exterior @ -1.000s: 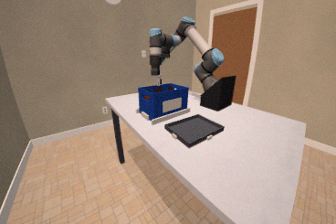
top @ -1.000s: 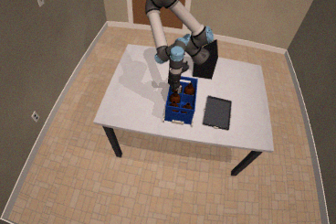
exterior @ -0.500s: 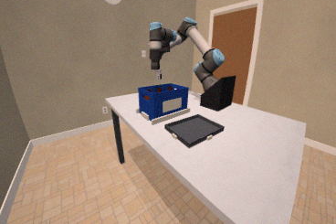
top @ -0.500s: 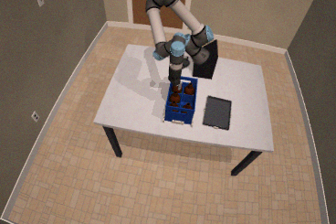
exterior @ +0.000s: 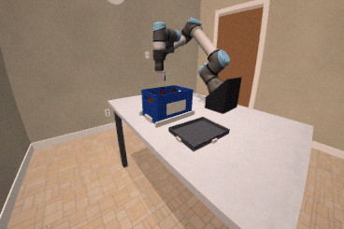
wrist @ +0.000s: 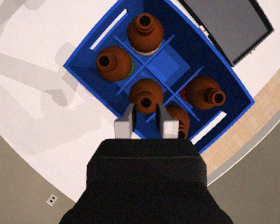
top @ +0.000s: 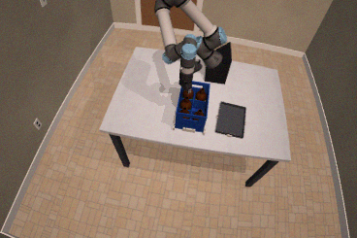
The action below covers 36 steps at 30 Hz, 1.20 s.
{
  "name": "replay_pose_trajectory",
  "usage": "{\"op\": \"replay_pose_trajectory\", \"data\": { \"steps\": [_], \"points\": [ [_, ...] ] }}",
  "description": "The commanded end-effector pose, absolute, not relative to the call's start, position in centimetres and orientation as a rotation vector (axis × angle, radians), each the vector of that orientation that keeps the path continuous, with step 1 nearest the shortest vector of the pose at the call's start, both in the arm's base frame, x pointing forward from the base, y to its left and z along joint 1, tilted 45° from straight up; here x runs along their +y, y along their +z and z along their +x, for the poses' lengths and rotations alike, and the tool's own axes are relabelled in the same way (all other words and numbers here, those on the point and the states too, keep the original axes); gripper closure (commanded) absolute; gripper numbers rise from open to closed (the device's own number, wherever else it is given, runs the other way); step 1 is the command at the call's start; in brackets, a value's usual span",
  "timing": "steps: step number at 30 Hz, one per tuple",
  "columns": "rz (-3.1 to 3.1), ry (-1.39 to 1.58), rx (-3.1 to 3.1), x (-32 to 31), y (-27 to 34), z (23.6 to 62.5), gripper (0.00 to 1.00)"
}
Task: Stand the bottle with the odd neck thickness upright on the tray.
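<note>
The blue crate stands on the table with five brown bottles standing in it. One bottle is in the middle row, just below my fingers in the wrist view. Two bottles form one end row, and two more the other. The middle compartment on the tray side is empty. I cannot tell which neck differs. My gripper is above the crate, its fingers partly apart with nothing between them. The dark tray lies beside the crate, empty.
The crate's rim and dividers surround the bottles. Pale strips run along the crate's foot. A black block stands at the arm's base. The table's front edge is close to the crate and tray.
</note>
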<state>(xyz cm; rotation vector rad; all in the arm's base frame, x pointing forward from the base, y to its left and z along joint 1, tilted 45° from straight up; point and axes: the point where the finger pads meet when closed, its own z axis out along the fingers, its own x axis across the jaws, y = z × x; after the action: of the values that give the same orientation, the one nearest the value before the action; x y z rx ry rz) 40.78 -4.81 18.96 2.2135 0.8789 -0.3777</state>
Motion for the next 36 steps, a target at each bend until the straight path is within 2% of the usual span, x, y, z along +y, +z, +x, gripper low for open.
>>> {"op": "replay_pose_trajectory", "data": {
  "steps": [1, 25, 30, 36],
  "points": [
    [2.212, -0.374, 0.877, -4.8, 19.1, 40.9, 1.0],
    [2.212, -0.375, 0.879, -4.7, 19.0, 40.9, 1.0],
    [2.214, -0.379, 0.883, -0.3, 14.3, 40.8, 1.0],
    [2.213, -0.374, 0.88, 1.5, 12.8, 40.9, 1.0]
  ]
}}
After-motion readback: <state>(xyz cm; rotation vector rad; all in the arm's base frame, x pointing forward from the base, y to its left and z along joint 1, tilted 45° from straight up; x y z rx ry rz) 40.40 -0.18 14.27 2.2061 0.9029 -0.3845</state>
